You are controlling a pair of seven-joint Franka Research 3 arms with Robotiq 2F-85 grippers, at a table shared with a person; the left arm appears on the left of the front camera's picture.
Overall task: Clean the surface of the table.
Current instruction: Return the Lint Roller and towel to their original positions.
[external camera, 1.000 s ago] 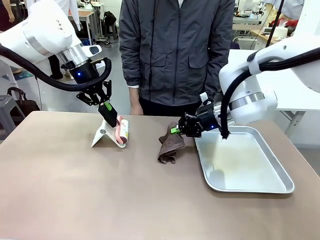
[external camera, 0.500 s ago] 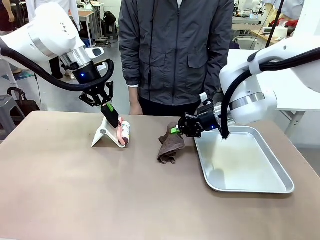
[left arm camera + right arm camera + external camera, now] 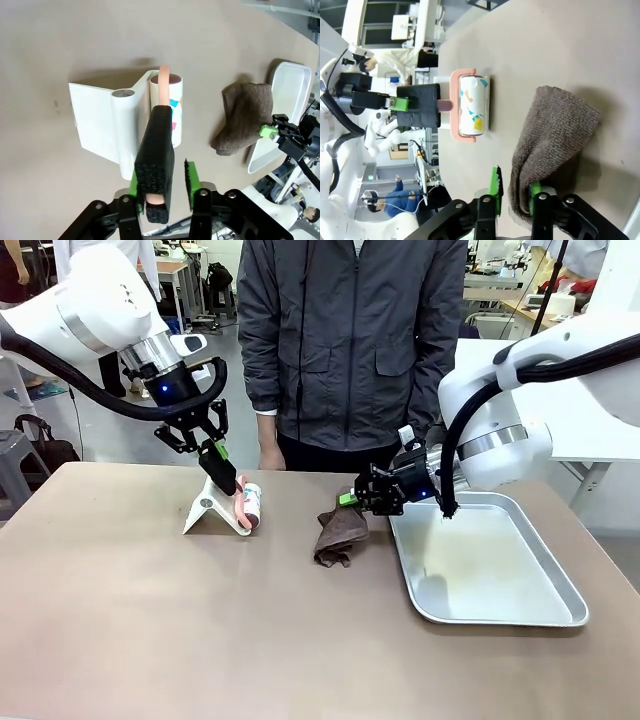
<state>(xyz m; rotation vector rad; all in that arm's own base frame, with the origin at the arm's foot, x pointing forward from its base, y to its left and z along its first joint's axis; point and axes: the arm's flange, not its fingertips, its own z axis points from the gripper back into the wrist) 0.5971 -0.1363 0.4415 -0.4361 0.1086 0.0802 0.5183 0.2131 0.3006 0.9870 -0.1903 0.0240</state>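
Front view: left pincer [image 3: 222, 468] is open at a lint roller [image 3: 247, 507] left of centre on the table; right pincer [image 3: 352, 500] is open at a brown cloth [image 3: 338, 533] beside the tray [image 3: 480, 565].

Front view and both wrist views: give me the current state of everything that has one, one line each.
Left hand: open at the lint roller's pink handle.
Lint roller: low at its white stand, roll by the table.
White stand: sitting on the table.
Right hand: open at the brown cloth.
Brown cloth: released, bunched, lower part on the table.
Metal tray: flat on the table, nothing in it.
Table: bare in front.
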